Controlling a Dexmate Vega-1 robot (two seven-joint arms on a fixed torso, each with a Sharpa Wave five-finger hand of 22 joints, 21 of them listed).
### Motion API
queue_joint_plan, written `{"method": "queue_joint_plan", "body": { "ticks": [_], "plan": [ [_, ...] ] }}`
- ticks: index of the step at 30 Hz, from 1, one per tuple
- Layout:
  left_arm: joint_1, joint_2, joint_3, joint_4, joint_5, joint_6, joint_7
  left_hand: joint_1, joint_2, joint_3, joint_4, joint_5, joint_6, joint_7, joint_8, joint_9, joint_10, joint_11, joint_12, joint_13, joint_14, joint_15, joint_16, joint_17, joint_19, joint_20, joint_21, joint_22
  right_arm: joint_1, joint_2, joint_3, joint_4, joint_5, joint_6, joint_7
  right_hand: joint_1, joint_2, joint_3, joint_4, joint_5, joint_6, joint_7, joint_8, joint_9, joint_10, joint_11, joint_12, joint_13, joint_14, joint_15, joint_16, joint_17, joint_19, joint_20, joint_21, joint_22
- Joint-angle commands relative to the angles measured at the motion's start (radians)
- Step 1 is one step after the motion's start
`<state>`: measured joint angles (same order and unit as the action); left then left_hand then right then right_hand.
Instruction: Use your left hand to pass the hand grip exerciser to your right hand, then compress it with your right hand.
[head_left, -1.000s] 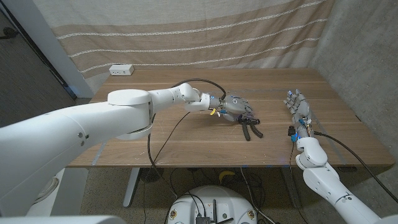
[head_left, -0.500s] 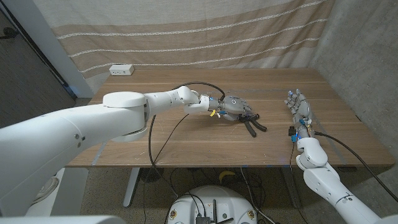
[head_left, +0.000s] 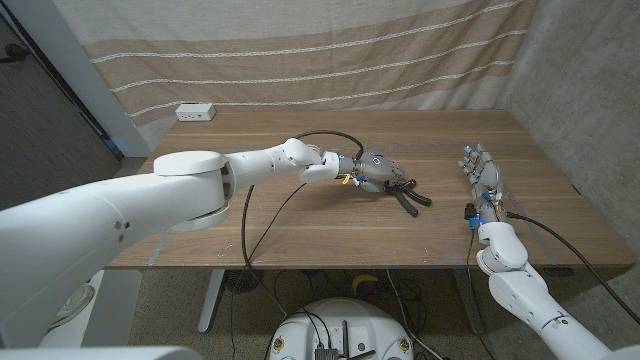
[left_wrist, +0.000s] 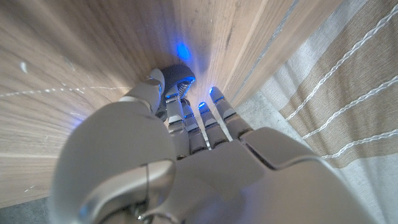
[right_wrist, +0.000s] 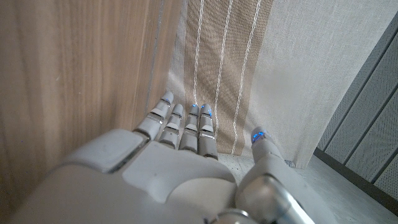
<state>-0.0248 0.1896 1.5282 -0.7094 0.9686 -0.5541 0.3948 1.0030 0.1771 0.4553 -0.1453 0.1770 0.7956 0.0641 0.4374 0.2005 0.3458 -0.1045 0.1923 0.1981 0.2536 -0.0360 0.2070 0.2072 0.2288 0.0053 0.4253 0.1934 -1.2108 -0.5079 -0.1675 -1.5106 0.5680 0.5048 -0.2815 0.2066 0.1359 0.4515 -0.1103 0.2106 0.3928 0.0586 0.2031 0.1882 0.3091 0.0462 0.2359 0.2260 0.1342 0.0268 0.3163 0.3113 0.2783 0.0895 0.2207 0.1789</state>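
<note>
The left hand (head_left: 382, 172) is seen out over the middle of the wooden table (head_left: 300, 225), and the hand grip exerciser (head_left: 409, 198) is gripped in it. The black handles are seen poking out from under the fingers on the side toward the right hand (head_left: 482, 176), splayed in a V just above the tabletop; whether they touch the wood cannot be told. In the left wrist view the thumb and index finger pinch a dark part of the exerciser (left_wrist: 179, 73), the other fingers stretched out beside it, with blue light glowing at the fingertips.

The right hand is found well apart from the exerciser, near the table's right edge. It is held upright on its edge, fingers straight and close together, pointing away toward the curtain (head_left: 300, 50). Nothing is held in it; in the right wrist view its fingers (right_wrist: 186, 127) are stretched out alongside the wood.

A white power strip (head_left: 195, 112) is noted at the far left of the table, well away from the exerciser.
</note>
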Motion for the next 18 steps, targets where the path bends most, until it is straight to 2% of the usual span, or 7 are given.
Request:
{"method": "queue_joint_plan", "body": {
  "ticks": [1,18],
  "plan": [
    [0.012,0.023,-0.067,-0.057,-0.02,0.018,-0.03,-0.001,0.01,0.014,0.001,0.005,0.027,-0.036,0.108,0.274,0.005,0.002,0.004,0.002,-0.002,-0.075,0.001,0.006,-0.007,-0.001,-0.002,0.003,-0.007,-0.003,0.004,-0.006,-0.003,0.005,0.002,-0.002,0.009,0.001,-0.004,0.003,0.007,0.002,-0.001,0.003,0.005,-0.001,-0.003,0.001,0.011,-0.005,0.004,0.003,0.004,0.0,-0.003,0.005],
    [0.024,0.038,-0.133,-0.083,-0.036,0.043,0.021,-0.009,0.011,0.028,0.004,0.007,0.003,-0.034,0.143,0.321,0.023,-0.004,0.012,0.005,0.005,-0.08,0.005,0.007,-0.007,0.0,0.001,0.004,-0.001,0.0,0.003,-0.004,-0.023,0.008,-0.008,-0.003,0.009,0.001,-0.005,0.003,0.007,0.001,-0.001,0.003,0.005,0.002,-0.004,0.002,0.01,-0.002,0.002,0.005,0.004,0.0,-0.004,0.005]
  ]
}}
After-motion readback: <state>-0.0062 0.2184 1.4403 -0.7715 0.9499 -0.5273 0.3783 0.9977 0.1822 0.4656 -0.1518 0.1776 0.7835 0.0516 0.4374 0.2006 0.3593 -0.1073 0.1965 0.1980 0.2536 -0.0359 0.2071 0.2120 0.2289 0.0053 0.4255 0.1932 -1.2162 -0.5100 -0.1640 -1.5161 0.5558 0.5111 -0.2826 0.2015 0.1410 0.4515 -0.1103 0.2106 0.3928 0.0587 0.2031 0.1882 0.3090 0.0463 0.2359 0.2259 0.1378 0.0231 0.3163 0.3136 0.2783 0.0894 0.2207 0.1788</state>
